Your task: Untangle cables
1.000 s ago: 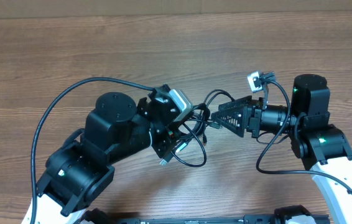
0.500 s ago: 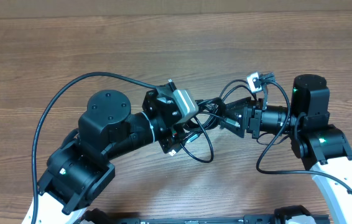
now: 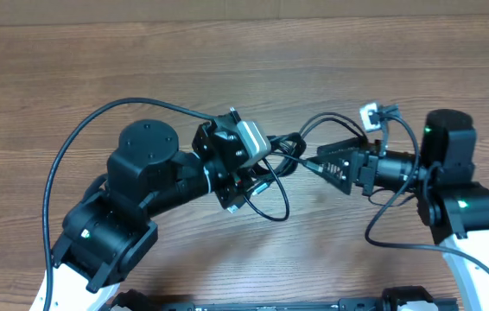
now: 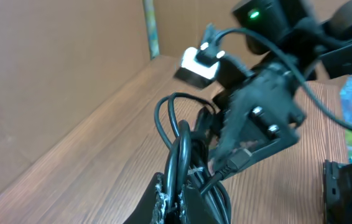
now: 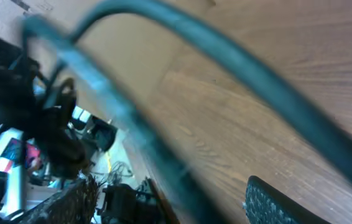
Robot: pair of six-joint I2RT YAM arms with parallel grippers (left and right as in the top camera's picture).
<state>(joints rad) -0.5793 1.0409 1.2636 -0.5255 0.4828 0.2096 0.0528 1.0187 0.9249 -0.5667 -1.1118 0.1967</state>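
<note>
Although the cables (image 3: 272, 164) are in hand, they form a single knotted bundle at the centre of the overhead frame, and no cord lies apart from the rest. One loop (image 3: 272, 210) sags below the bundle toward the lower centre. Another arcs from it toward the upper right, but whether that arc belongs to the bundle or to the arm's own wiring cannot be told. Seen from the left wrist, several strands rise together from the bottom centre, cross one another and fan out at mid-frame, with a small plug (image 4: 235, 163) dangling just right of them. Left gripper (image 3: 260, 171): closed on the bundle's lower end, the strands pinched between its fingers (image 4: 162, 200). Right gripper (image 3: 312, 164): its tip meets the bundle from the right. The right wrist view is blurred, with one thick dark cord sweeping across it, but this claw is part open, not clamped shut. Table (image 3: 141, 60): wooden surface, with the bundle apparently lifted off it. Judged progress: early. The bundle is off the table and sits between the two arms, placed for pulling apart. Freeing the crossings, separating each cord and laying the cords out singly are all left to do.
</note>
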